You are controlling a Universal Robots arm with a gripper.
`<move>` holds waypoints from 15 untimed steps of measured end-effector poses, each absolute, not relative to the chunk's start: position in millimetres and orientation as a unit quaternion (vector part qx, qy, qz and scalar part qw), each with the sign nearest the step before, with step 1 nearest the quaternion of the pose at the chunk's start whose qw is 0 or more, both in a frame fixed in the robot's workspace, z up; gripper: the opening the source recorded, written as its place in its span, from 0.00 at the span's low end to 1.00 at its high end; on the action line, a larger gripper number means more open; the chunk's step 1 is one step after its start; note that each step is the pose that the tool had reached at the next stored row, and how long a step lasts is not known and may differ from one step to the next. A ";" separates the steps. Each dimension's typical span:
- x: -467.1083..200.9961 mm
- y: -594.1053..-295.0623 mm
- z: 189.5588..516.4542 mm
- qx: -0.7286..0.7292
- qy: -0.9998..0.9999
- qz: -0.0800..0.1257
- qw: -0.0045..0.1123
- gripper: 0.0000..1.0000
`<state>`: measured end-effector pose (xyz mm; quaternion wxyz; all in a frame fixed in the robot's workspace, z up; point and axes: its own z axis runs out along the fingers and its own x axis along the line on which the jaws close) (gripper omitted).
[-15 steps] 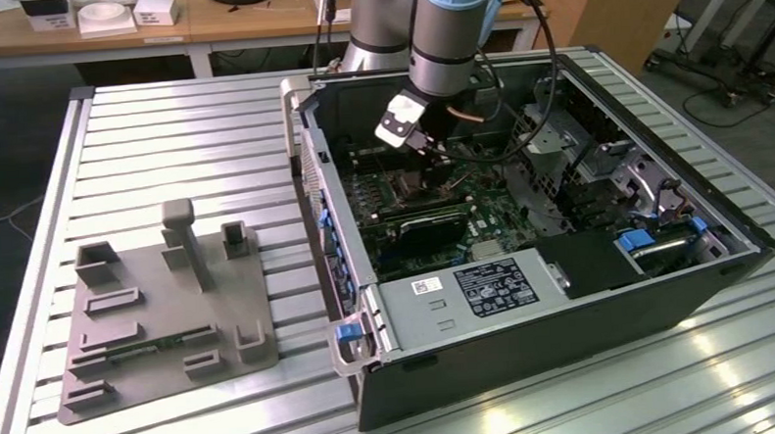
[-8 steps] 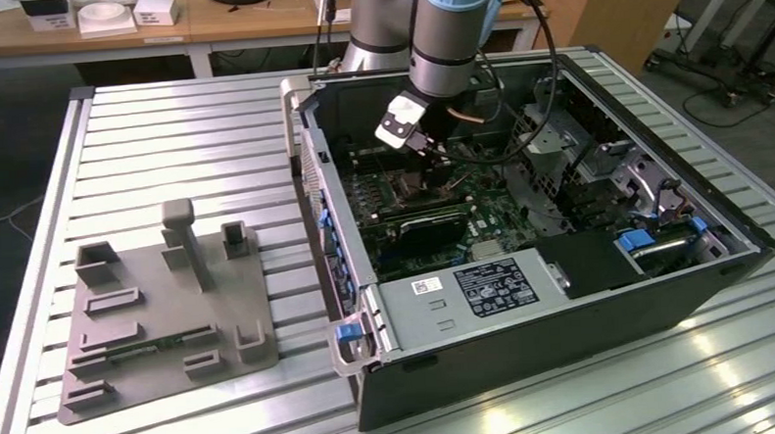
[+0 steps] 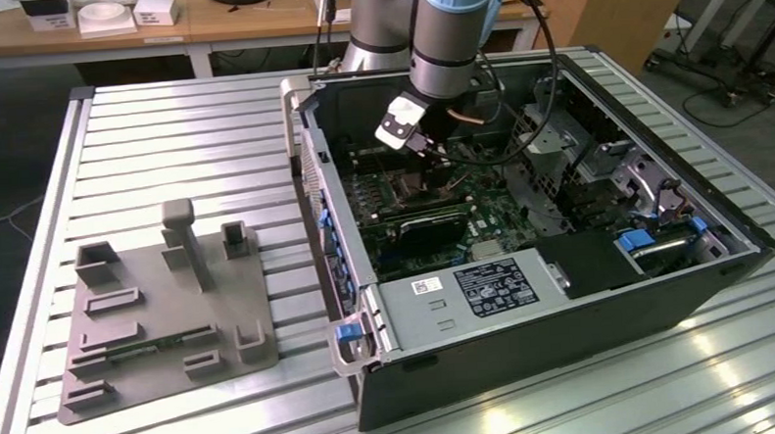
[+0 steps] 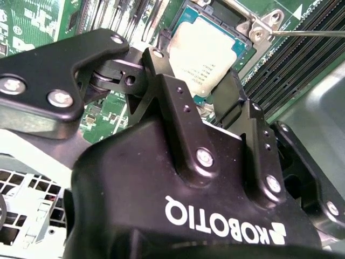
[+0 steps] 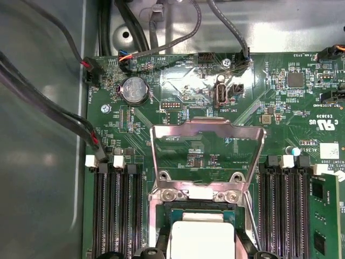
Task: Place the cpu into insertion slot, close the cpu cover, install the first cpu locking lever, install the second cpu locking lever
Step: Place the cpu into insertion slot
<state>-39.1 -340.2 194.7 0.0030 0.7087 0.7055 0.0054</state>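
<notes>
The cpu point(image 4: 207, 46), a flat square chip with a silvery face, lies between my gripper's point(image 4: 197, 67) black fingers point(image 4: 161, 75), which close on its two opposite edges. It sits low at the insertion slot point(image 5: 157, 213) on the green board; I cannot tell whether it is fully seated. The cpu point(image 5: 202, 237) also appears in the first wrist view with the gripper point(image 5: 205, 253) around it. The cpu cover point(image 5: 207, 125), a thin silvery frame, stands raised on its hinge just beyond the slot. A thin metal locking lever point(image 4: 312, 33) stands free beside the socket. In the exterior view the gripper point(image 3: 427, 166) is deep inside the open case.
Long memory slots point(image 5: 116, 210) flank the socket on both sides. A coin battery point(image 5: 135, 90) and black cables point(image 5: 32, 102) lie beyond the cover. The grey drive cage point(image 3: 476, 292) and case walls hem the arm in. A grey fixture plate point(image 3: 156, 315) rests on the table at the exterior view's left.
</notes>
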 end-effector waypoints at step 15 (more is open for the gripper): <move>-38.7 -340.2 193.3 0.709 0.705 0.006 0.003 0.54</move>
